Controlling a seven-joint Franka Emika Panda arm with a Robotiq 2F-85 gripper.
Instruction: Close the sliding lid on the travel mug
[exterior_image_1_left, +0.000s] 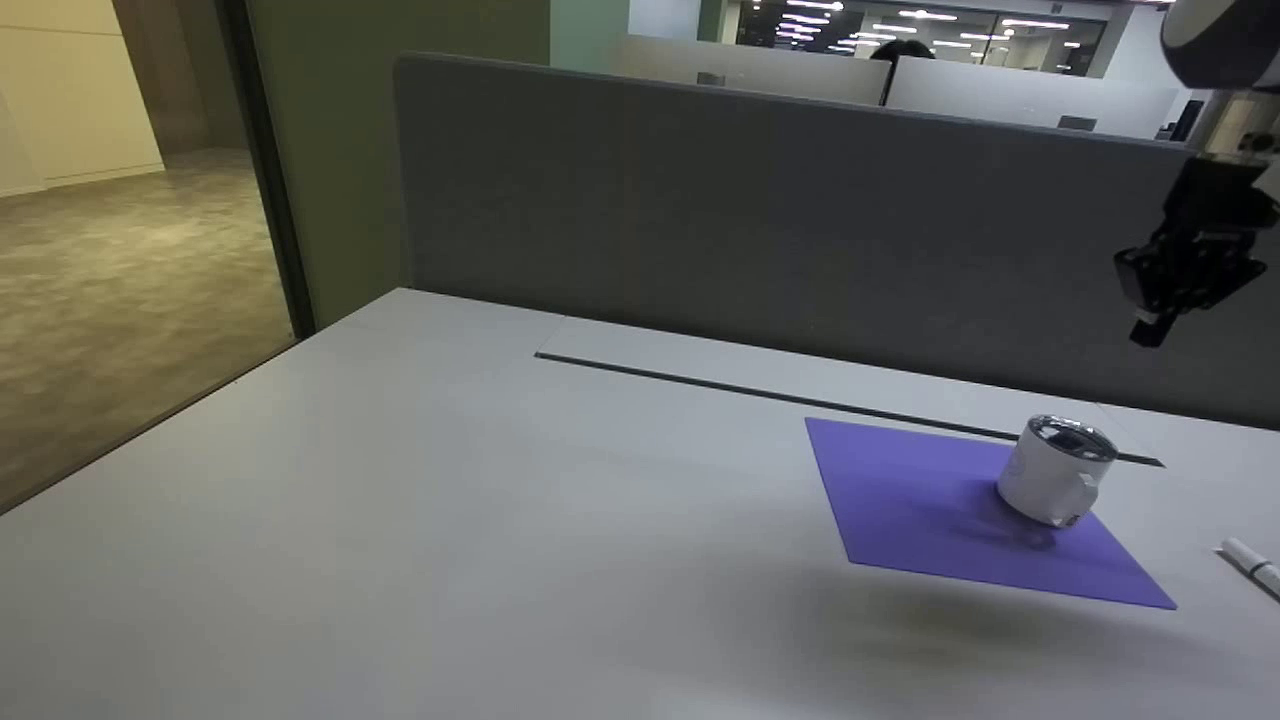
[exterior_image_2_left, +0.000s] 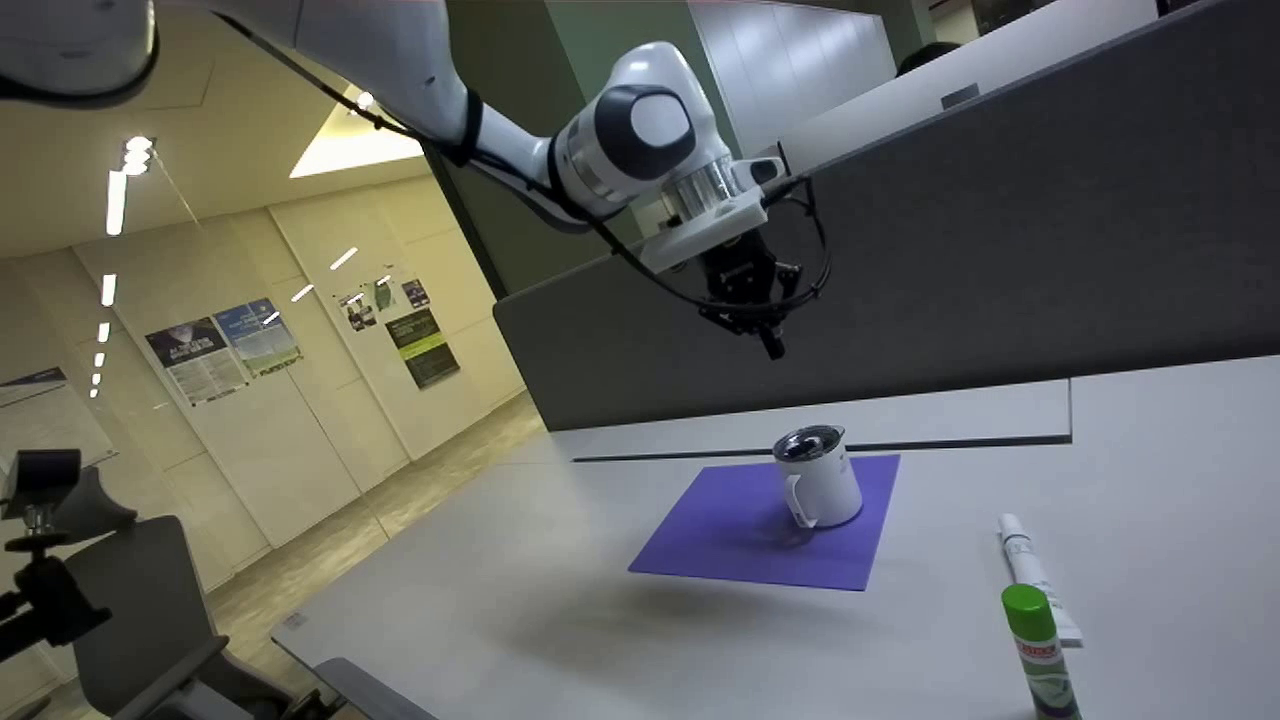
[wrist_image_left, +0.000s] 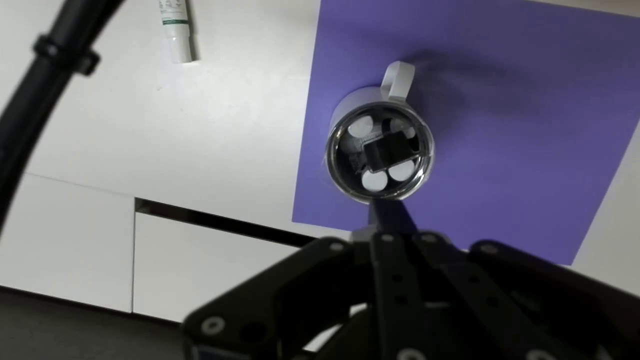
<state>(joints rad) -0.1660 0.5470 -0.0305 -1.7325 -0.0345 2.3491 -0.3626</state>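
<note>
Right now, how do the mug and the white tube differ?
The mug stands upright on the mat; the tube lies on its side on the table. The mug is squat and wide, with a handle; the tube is slim, with none. Both are mostly white.

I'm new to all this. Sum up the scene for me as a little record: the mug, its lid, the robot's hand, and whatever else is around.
mug: white travel mug, upright, near one corner of the purple mat
lid: round, see-through sliding lid, seated on top; whether its opening is closed, I cannot tell
robot's hand: black gripper, raised above the mug, not touching it, fingers together, holding nothing
beside the mat: white tube, lying on the table
also there: green-capped container
background: dark grey partition
</note>
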